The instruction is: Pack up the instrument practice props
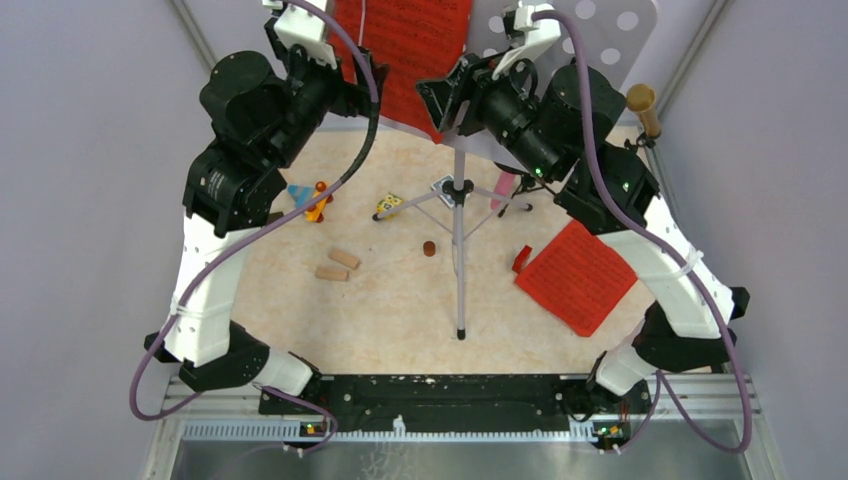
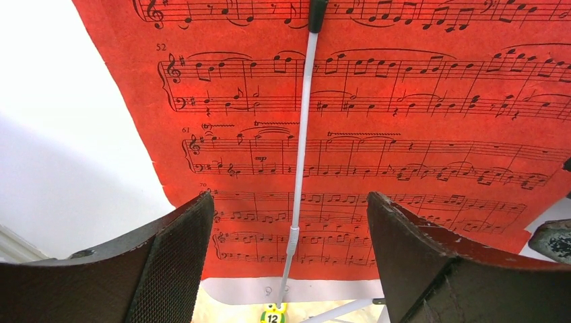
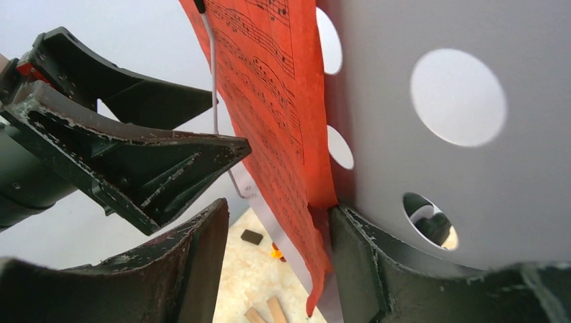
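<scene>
The grey hole-punched tray (image 1: pixel 610 30) (image 3: pixel 512 202) stands on its silver tripod pole (image 1: pixel 458 260) at the back of the table. A red sheet-music page (image 1: pixel 410 40) (image 2: pixel 404 134) (image 3: pixel 269 87) leans on it under a thin wire arm (image 2: pixel 301 148). My left gripper (image 1: pixel 368 85) (image 2: pixel 289 202) is open and faces the lower part of the page, with the wire arm between its fingers. My right gripper (image 1: pixel 447 100) (image 3: pixel 279 208) is open astride the page's side edge, one finger (image 3: pixel 363 269) behind the page against the tray. More red pages (image 1: pixel 577 275) lie on the table at the right. A pink microphone (image 1: pixel 505 187) and a gold microphone (image 1: pixel 642 105) stand near the stand.
Small toys lie on the table: a yellow number figure (image 1: pixel 388 205) (image 2: pixel 273 315), blue and orange pieces (image 1: pixel 310 197), two wooden blocks (image 1: pixel 338 265) (image 3: pixel 266 311) and a brown peg (image 1: pixel 429 249). The stand's tripod legs spread across the middle.
</scene>
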`<state>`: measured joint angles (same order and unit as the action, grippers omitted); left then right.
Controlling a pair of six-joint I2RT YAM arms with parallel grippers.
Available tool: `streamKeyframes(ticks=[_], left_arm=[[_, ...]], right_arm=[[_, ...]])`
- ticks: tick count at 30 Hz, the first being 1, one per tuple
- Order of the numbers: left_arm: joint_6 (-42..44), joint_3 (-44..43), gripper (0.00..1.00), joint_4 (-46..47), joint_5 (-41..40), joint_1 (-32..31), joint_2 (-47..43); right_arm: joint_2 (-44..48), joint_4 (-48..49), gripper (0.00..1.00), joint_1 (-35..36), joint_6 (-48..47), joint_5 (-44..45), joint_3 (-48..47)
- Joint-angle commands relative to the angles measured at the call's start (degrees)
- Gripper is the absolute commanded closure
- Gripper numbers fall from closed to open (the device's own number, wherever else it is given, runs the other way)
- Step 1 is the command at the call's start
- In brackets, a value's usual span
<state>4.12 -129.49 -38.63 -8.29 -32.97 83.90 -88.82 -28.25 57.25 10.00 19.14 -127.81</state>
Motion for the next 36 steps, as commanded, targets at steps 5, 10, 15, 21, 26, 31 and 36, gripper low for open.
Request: streamKeyframes(ticks=[5,10,15,21,26,31,36], left_arm=[[-0.5,0.7,0.13,2.0,0.9,0.4,-0.7],[-0.6,2.0,0.19,4.1,0.2,0.4,-1.2],[-0.8,2.3,0.29,5.2,0.3,0.4,-1.2],[-0.9,3.9,0.50,7.3,0.6,0.4,-2.6],[-0.8,4.1,0.70,7.8,0.7,0.4,-3.0],[-0.9,5.0,0.85,8.4,1.0,0.5,-3.5],[-1.2,5.4,0.99,8.8,1.5,0.4,-3.8]], right_arm=[[-1.9,5.6,0.48,0.2,-1.3,-3.9,-5.0],[-2.6,6.9,0.67,0.3,-1.9,-4.1,-6.4],[-3.0,6.7,0.90,0.2,-2.3,-3.9,-6.6],[-2.8,6.4,1.00,0.2,-2.9,-3.2,-6.4],[-2.4,6.7,1.00,0.2,-3.4,-2.7,-5.8],[-1.2,7.2,1.00,0.2,-4.7,-2.2,-4.3],[0.1,7.1,1.00,0.2,-6.6,-1.4,-2.9]])
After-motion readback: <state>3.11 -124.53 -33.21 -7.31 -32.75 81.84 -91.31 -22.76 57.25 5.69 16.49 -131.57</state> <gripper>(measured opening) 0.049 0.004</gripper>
